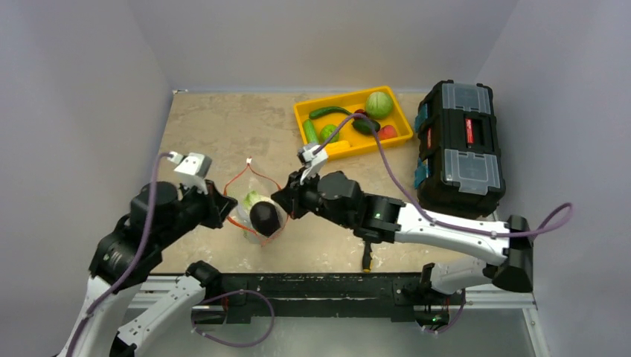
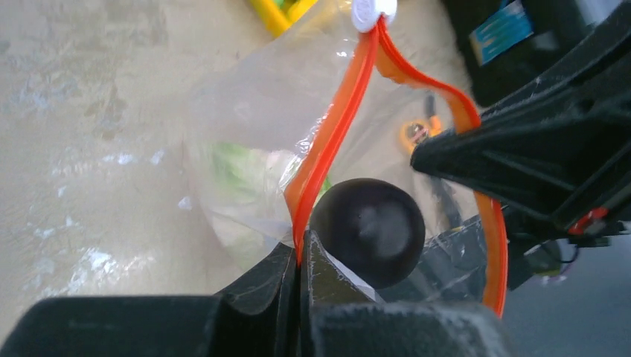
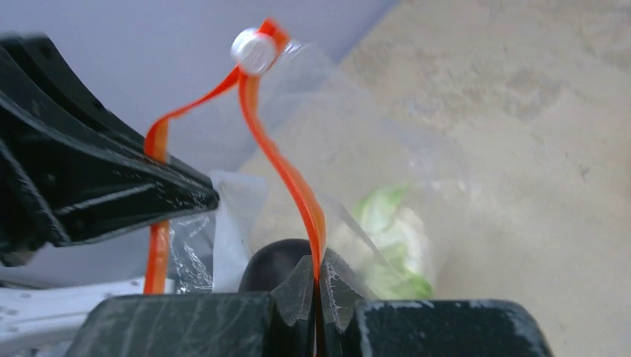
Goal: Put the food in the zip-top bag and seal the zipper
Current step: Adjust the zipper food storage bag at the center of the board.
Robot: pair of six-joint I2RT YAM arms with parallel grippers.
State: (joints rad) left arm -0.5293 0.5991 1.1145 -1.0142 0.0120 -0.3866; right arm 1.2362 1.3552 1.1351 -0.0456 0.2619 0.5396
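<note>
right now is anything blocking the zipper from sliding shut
Yes: the left gripper and right gripper each pinch one half of the zipper ahead of the slider.

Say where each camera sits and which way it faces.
Top external: above, behind the bases, looking down on left arm, right arm, yellow plastic tray, black toolbox.
Left wrist: looks along its own jaws, shut on the orange-red zipper strip, toward the right arm.
Right wrist: looks along its own jaws, shut on the strip's other side.
Both wrist views share the white slider tab and dark purple eggplant.
</note>
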